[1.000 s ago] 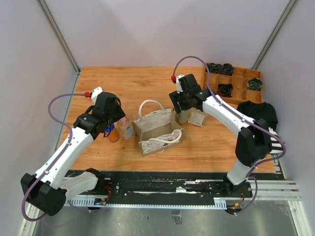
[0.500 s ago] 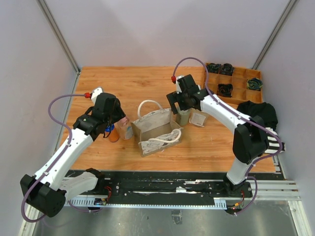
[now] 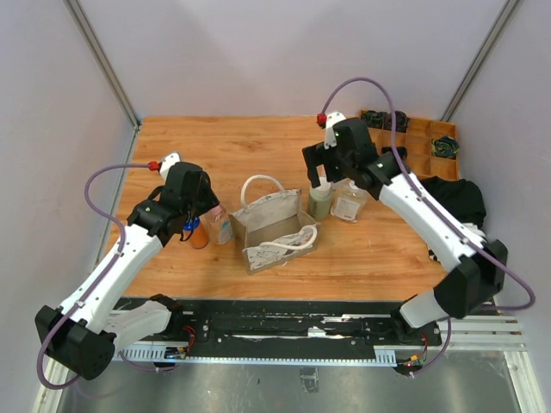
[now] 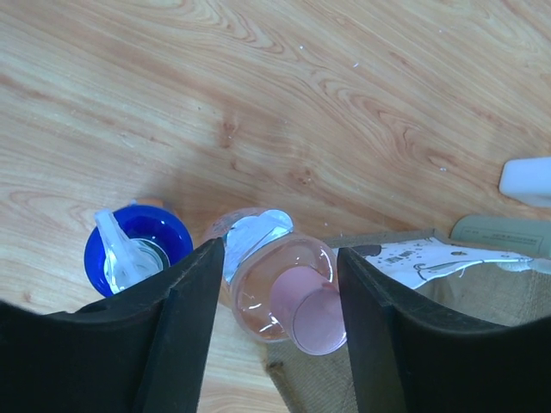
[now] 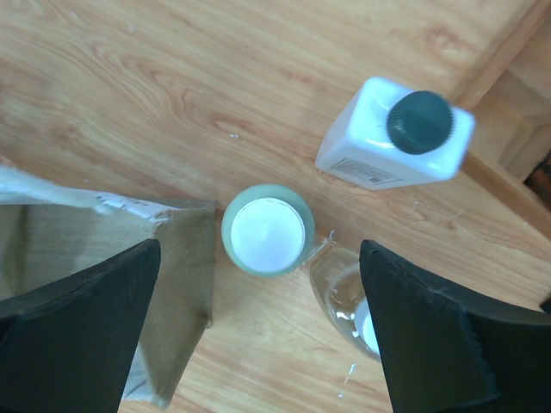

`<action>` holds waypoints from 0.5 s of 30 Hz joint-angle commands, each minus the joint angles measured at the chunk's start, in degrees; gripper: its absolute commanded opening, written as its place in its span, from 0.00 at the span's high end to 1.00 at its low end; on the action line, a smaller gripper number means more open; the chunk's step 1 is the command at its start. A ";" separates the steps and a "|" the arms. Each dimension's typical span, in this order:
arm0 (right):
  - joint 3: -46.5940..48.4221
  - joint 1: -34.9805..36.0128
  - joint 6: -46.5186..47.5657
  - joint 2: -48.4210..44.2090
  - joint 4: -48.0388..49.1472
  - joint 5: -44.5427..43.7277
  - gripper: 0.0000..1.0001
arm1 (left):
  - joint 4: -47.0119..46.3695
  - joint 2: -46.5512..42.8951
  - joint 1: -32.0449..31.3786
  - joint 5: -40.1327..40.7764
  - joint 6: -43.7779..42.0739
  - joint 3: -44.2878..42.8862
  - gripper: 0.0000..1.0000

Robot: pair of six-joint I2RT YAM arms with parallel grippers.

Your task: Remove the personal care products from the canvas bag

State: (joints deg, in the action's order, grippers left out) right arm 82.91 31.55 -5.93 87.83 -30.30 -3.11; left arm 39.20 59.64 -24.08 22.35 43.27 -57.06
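Note:
The canvas bag (image 3: 277, 225) stands open mid-table, a rope handle lying inside. My left gripper (image 3: 212, 212) is beside the bag's left wall, part open around a tilted clear pink-capped bottle (image 4: 277, 291); its fingers (image 4: 185, 331) press both sides. A blue-capped orange bottle (image 4: 138, 249) stands just left of it. My right gripper (image 5: 258, 251) hangs wide open above a pale green bottle (image 5: 263, 234) standing at the bag's right corner (image 5: 185, 284). A clear bottle (image 5: 344, 297) and a white bottle with a dark cap (image 5: 392, 133) stand next to it.
A wooden compartment tray (image 3: 415, 148) holding black rolled bundles sits at the back right. A black cloth (image 3: 456, 196) lies in front of it, under the right arm. Grey walls close in the table on three sides.
My right gripper has opened, let go of the pale green bottle and lifted up and back from it. The left arm has barely moved.

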 commanded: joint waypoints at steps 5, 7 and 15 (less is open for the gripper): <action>-5.08 1.50 3.73 -13.84 3.58 -6.98 0.02 | -1.85 0.63 0.02 -2.70 -4.90 -1.83 0.29; -5.31 1.50 3.82 -16.24 3.40 -6.83 0.02 | -1.93 1.11 -0.17 -3.18 -5.62 -3.04 0.28; -4.85 1.49 3.53 -22.15 -0.23 -5.07 0.01 | -3.36 1.14 -0.68 -4.79 -8.46 -8.31 0.27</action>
State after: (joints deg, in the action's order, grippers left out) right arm 77.89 31.90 -2.92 68.45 -28.56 -8.43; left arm 38.54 61.14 -24.25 19.20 37.36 -62.02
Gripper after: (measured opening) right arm 0.984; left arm 0.715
